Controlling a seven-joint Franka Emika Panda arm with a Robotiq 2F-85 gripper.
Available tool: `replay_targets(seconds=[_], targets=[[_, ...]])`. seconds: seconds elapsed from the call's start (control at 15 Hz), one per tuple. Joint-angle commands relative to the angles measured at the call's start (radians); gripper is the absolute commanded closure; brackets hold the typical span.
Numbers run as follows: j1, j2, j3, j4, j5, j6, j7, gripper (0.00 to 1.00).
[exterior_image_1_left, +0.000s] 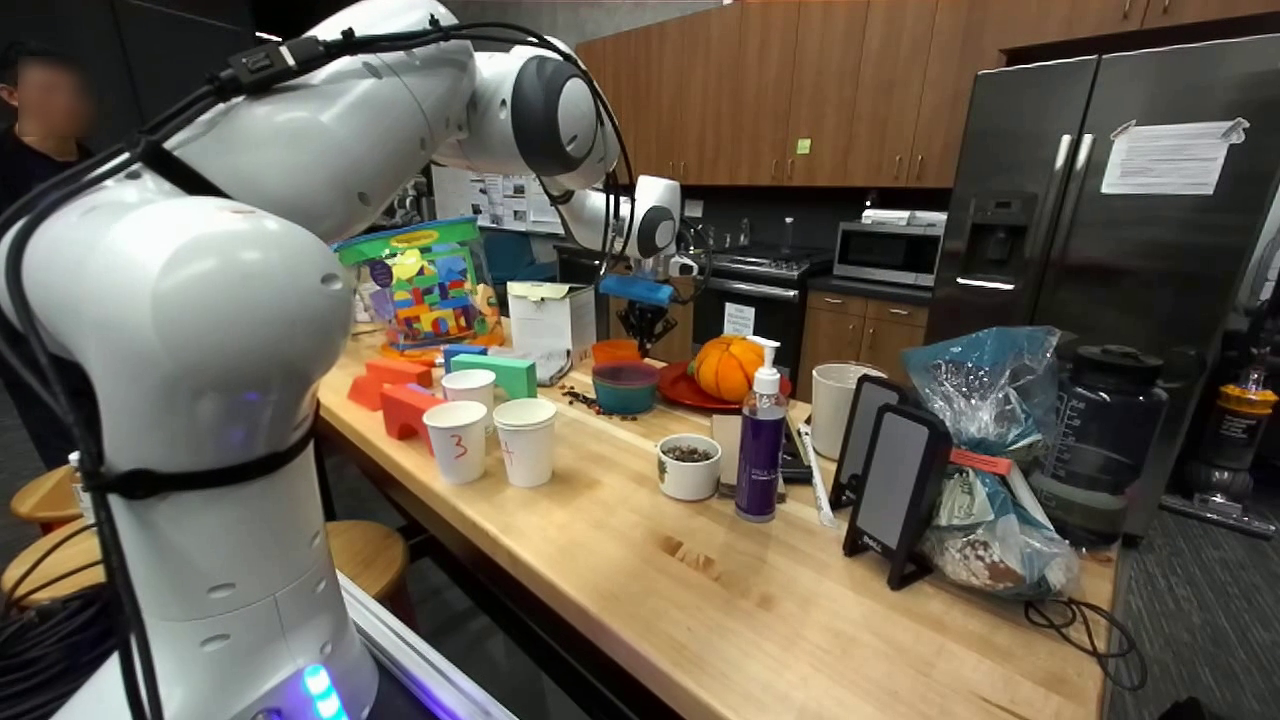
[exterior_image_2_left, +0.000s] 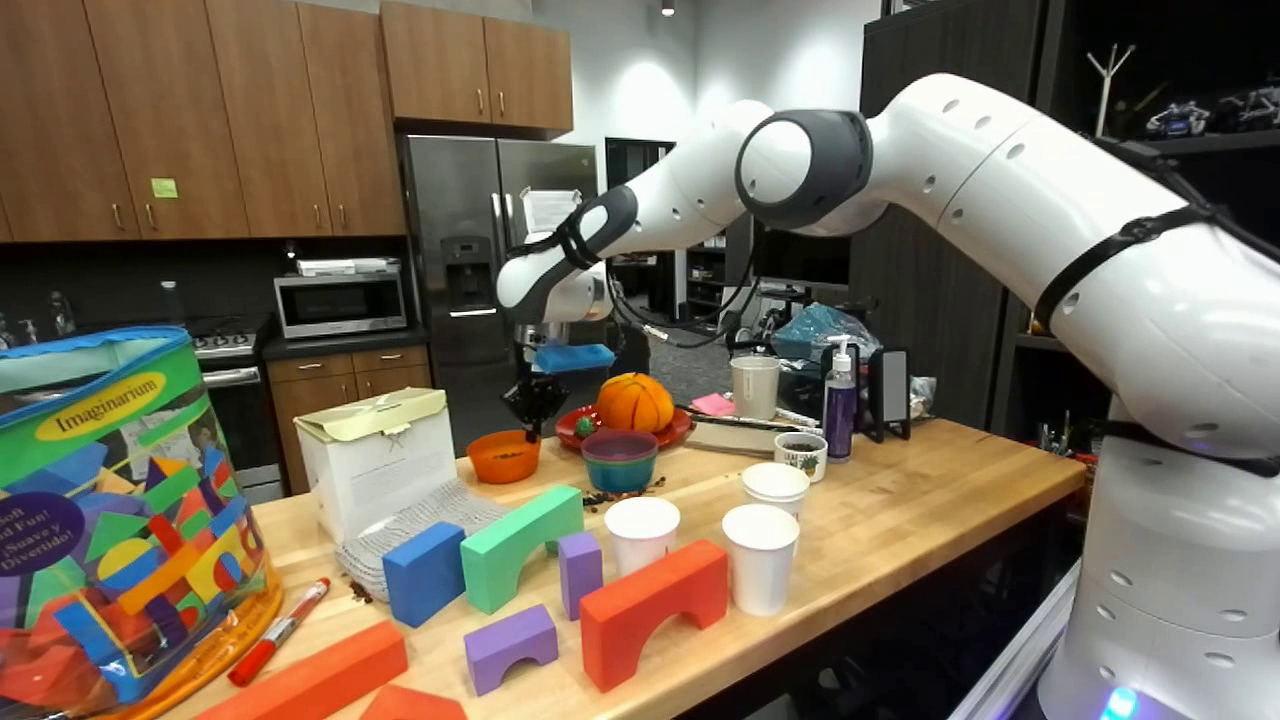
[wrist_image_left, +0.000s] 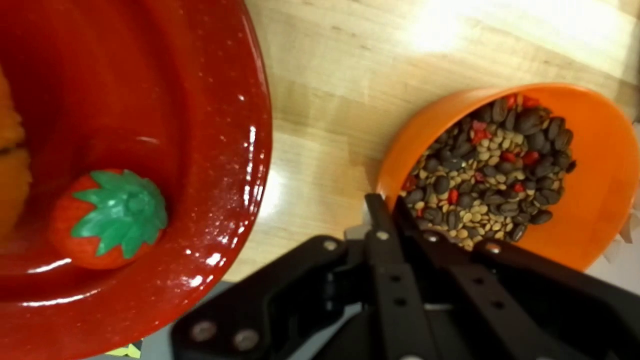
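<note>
In an exterior view, a big tub of toy blocks (exterior_image_2_left: 110, 520) comes first, at the left end. Next stands a tall white box (exterior_image_2_left: 385, 475), with a blue block (exterior_image_2_left: 424, 573) on the wooden table (exterior_image_2_left: 900, 520) in front of it. Just to the right of the box is the orange bowl (exterior_image_2_left: 503, 472). The wrist view looks down into it and shows dark beans (wrist_image_left: 532, 120), tiny tan seeds (wrist_image_left: 472, 217) and red bits (wrist_image_left: 531, 158). The black gripper (wrist_image_left: 389, 201) pinches the bowl's edge — one of its fingers (wrist_image_left: 392, 260) is inside and one is outside, squeezed tight on the orange wall. The bowl's bottom touches the table. Beside the bowl sits a red plate (wrist_image_left: 215, 100) with a fat orange pumpkin (exterior_image_2_left: 635, 403) and a strawberry (wrist_image_left: 115, 220) on it. Near the plate is a teal bowl (exterior_image_2_left: 620, 476) — with a purple bowl (exterior_image_2_left: 620, 445) tucked inside. Then come white paper cups (exterior_image_2_left: 762, 565), a little white pot (exterior_image_2_left: 803, 466) of dark bits and a purple pump bottle (exterior_image_2_left: 840, 415).
</note>
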Motion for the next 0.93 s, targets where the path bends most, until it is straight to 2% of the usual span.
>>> replay_targets(seconds=[0.0,0.47,0.53,0.73,0.87], targets=[[-0.024,-0.078,0.008,-0.126,0.02,0.02,-0.038,0.99],[-0.029,-0.141,0.001,-0.264,0.01,0.101,-0.045,0.99],[-0.03,-0.149,0.001,-0.281,0.01,0.115,-0.045,0.75],[-0.029,-0.165,-0.002,-0.334,0.007,0.141,-0.044,0.61],[-0.029,-0.169,-0.001,-0.366,0.006,0.16,-0.046,0.48]])
